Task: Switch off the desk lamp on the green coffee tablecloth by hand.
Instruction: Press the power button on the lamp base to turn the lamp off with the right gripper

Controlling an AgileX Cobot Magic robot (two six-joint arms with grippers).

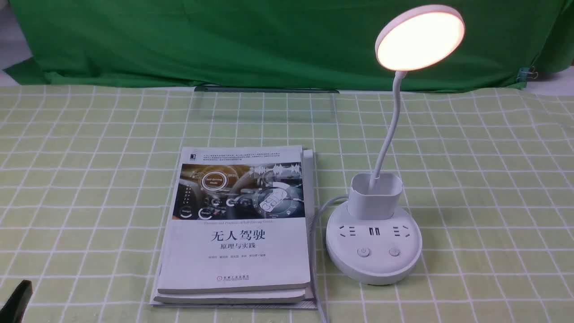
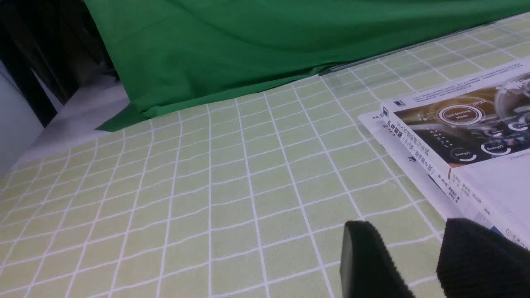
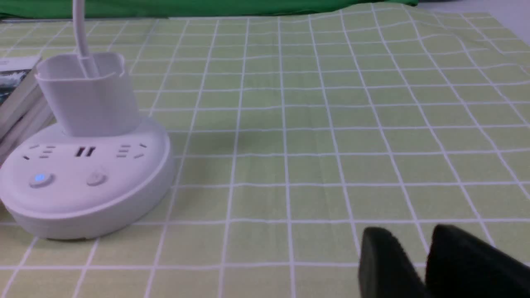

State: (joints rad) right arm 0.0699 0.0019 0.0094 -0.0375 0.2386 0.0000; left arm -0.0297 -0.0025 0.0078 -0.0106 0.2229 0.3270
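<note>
The white desk lamp stands on the green coffee tablecloth, right of centre. Its round disc head glows warm. Its round base has sockets and two buttons. In the right wrist view the base is far off to one side, and one button is lit blue. My right gripper has its fingers nearly together, empty, low over bare cloth; it is out of the front view. My left gripper is open and empty beside the books, and only its tip shows at the front view's bottom-left corner.
A stack of books lies left of the lamp base, also in the left wrist view. The lamp's white cable runs between the books and the base. A dark green backdrop cloth hangs behind.
</note>
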